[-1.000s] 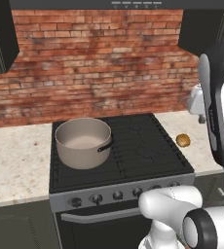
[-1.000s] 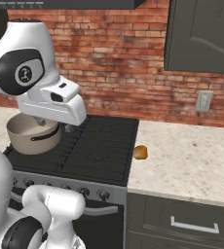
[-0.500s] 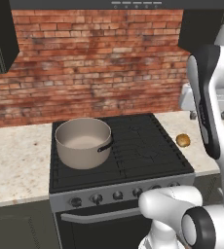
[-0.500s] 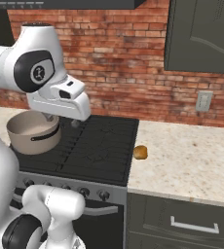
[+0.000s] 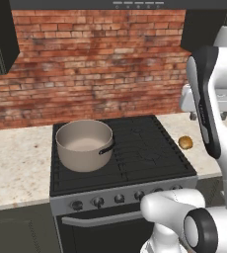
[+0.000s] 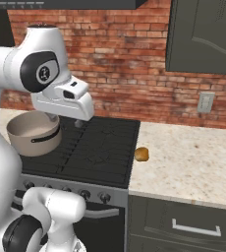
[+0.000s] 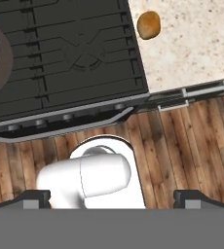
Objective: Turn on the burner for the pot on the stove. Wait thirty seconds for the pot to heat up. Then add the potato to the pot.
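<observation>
Resting on speckled counter (image 5: pixel 17 163) beside stove (image 5: pixel 135 148), small golden-brown potato (image 5: pixel 185 143); gripper (image 7: pixel 112 198) wide, empty.

pot: the wide round grey-beige metal saucepan (image 5: pixel 84 145) sits on the left grates of the black gas range (image 5: pixel 140 153), its handle toward the range's middle.
potato: the small golden-brown lump (image 5: pixel 185 143) lies on the speckled stone desk (image 6: pixel 193 162), just right of the range.
knobs: the row of round dark knobs (image 5: pixel 119 198) runs along the range's front strip.
wall: the red brick wall (image 5: pixel 100 64) stands behind range and desk.
</observation>
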